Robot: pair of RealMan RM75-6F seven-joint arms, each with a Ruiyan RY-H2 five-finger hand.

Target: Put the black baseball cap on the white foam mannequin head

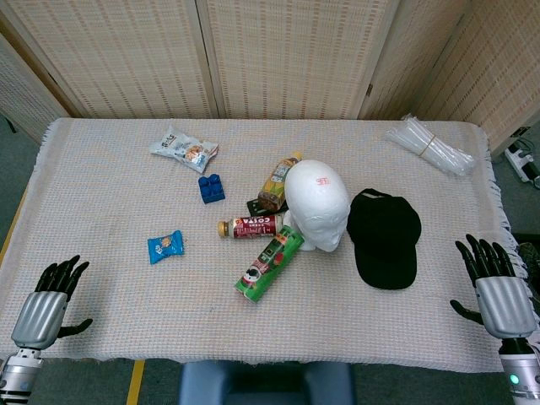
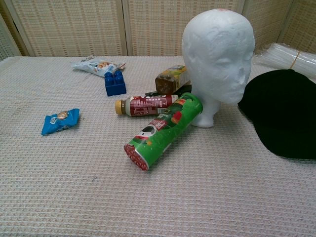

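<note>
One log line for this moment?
cap: on table, right of head | left robot hand: open | right robot hand: open | step: not started

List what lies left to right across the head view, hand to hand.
left hand → blue snack packet → blue block → white foam mannequin head → black baseball cap → right hand

Brightness: both views are evenly and brightly lit, with no dim corners.
Light source: diffuse, seemingly from overhead; no lamp shows.
Shadows: soft and short; a faint one lies under the green can (image 2: pixel 165 129) and at the base of the white foam mannequin head (image 2: pixel 219 54).
Glare: mild sheen on the can's wrapper; the mannequin head's crown is nearly washed out in the head view.
Dark detail: the black baseball cap (image 1: pixel 384 236) reads as a flat black mass.
Sharpness: the tabletop (image 1: pixel 126 287) weave is crisp in the chest view, softer in the head view.
Distortion: slight bowing of the tabletop's edges in the head view.
</note>
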